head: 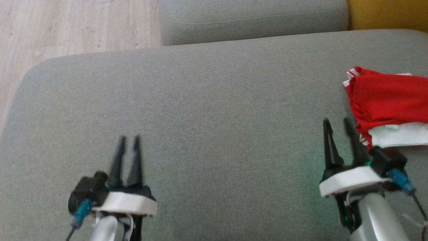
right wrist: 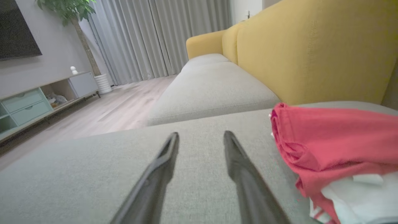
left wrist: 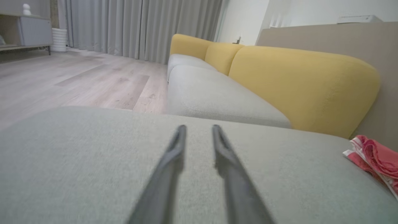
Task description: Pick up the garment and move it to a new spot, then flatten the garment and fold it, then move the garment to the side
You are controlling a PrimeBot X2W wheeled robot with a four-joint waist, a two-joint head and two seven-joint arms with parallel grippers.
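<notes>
The garment [head: 388, 97] is red with white parts and lies folded at the right edge of the grey sofa cushion [head: 214, 100]. The left wrist view has the garment [left wrist: 379, 155] at far right, and it lies close on the right in the right wrist view [right wrist: 326, 140]. My right gripper [head: 337, 121] hovers just left of the cloth, open and empty, with a clear gap between its fingers [right wrist: 201, 134]. My left gripper [head: 129, 138] is at the lower left over bare cushion, far from the garment. Its fingers stand a narrow gap apart [left wrist: 199, 127] and hold nothing.
A second grey seat cushion [head: 250, 20] adjoins the far side, with the yellow backrest [head: 388, 13] at the far right. Wooden floor [head: 67, 26] lies beyond the cushion's left and far edges. A low TV cabinet [right wrist: 31, 99] and curtains [left wrist: 140, 28] stand across the room.
</notes>
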